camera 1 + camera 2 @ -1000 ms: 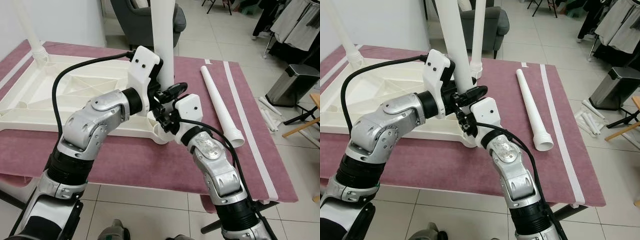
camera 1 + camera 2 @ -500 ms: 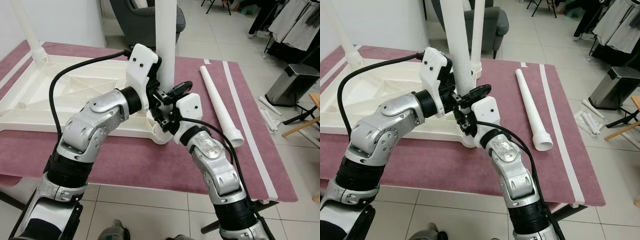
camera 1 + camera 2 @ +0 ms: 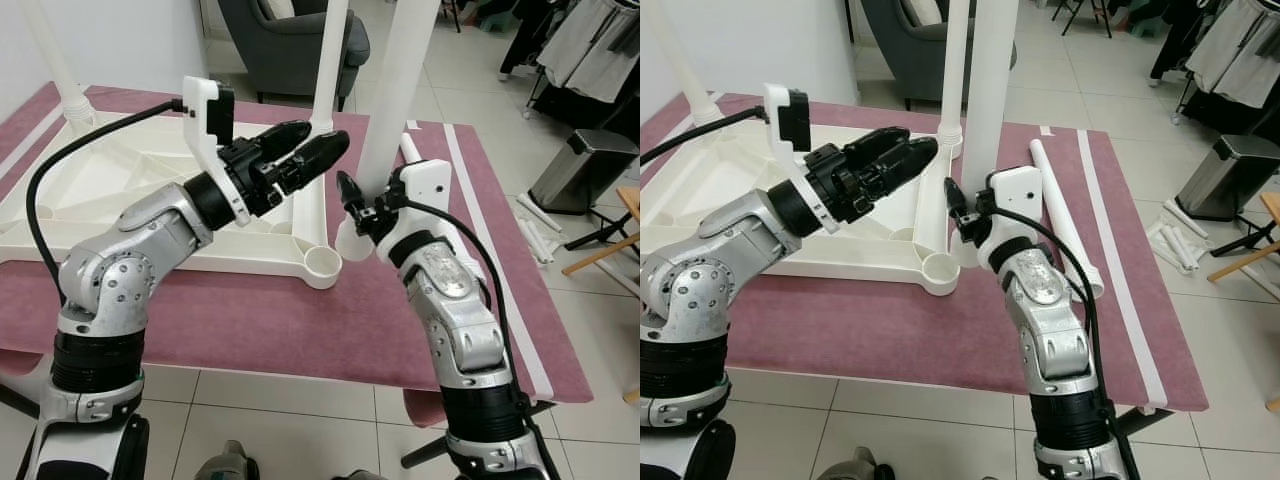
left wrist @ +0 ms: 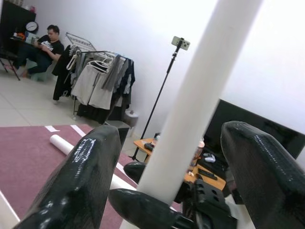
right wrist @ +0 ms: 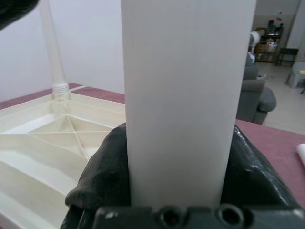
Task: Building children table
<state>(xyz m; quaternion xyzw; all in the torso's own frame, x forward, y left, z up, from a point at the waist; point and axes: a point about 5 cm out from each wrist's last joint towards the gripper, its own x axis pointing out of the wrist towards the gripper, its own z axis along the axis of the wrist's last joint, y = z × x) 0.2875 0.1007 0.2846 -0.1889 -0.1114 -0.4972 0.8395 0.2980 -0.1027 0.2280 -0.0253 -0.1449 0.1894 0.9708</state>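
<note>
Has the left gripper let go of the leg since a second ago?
Yes. The left gripper has pulled back over the tabletop, open; the right gripper alone holds the leg.

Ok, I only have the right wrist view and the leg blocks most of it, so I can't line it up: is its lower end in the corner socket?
Observer: No. The leg, held by the right pincer, ends beside the empty corner socket, on the robot's right.
Operator: Is the left pincer on it?
Observer: No. The left pincer is open, off the leg, above the tabletop.
Operator: Any spare legs?
Observer: One loose leg lies on the cloth.
</note>
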